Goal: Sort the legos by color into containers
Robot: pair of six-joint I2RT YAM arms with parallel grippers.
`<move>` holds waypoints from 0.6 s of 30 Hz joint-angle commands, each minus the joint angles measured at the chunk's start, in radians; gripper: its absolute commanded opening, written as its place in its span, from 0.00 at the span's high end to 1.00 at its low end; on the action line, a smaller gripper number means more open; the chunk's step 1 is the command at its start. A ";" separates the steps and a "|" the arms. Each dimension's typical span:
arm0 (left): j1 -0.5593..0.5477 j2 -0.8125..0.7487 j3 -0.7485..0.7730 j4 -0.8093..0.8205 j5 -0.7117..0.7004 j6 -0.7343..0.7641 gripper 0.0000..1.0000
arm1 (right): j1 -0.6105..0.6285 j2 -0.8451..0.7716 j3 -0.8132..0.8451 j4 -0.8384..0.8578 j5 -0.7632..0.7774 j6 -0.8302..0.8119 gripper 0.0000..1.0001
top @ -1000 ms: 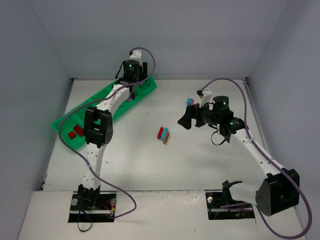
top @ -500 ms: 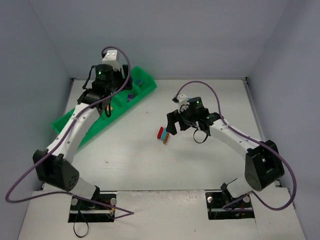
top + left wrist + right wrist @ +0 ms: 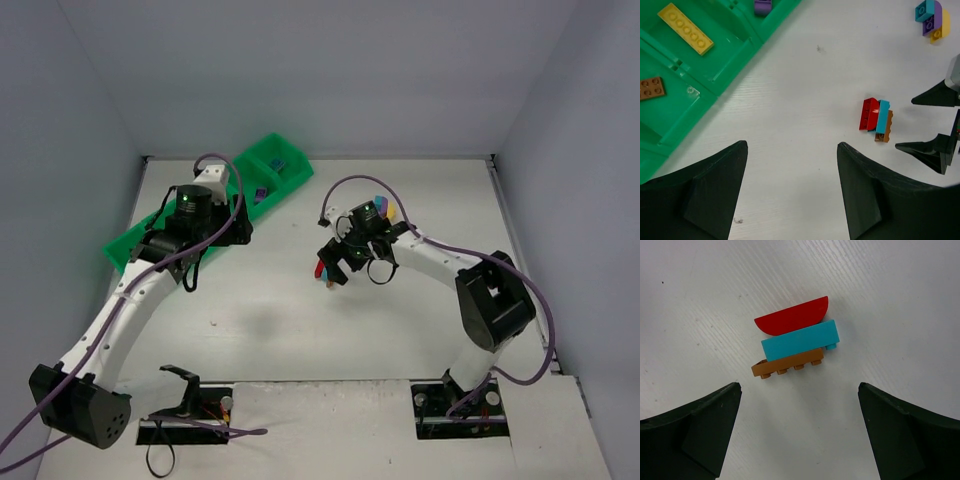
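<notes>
Our right hand [image 3: 799, 385] hovers with its fingers spread wide, just above a lego stack [image 3: 797, 342] of red, teal and brown bricks lying on the white counter [image 3: 900, 290] at mid-frame. Our left hand [image 3: 791, 144] is spread too, gripping nothing. In its view the green tray [image 3: 727, 30] fills the upper left, with a yellow plate [image 3: 686, 28] and a brown plate [image 3: 651, 88] in separate compartments. A small cluster [image 3: 931, 19] of bricks sits at the upper right.
</notes>
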 commanded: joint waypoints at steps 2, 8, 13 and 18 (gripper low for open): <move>-0.001 -0.054 0.003 -0.006 0.022 -0.015 0.34 | 0.014 0.047 0.065 -0.018 0.003 -0.110 0.00; -0.001 -0.048 -0.002 -0.012 0.045 -0.017 0.34 | 0.036 0.108 0.101 -0.033 0.016 -0.164 0.00; -0.001 -0.040 -0.010 -0.012 0.051 -0.014 0.34 | 0.051 0.153 0.141 -0.036 0.032 -0.175 0.00; -0.001 -0.040 -0.020 -0.014 0.053 -0.009 0.34 | 0.060 0.190 0.184 -0.053 0.066 -0.183 0.00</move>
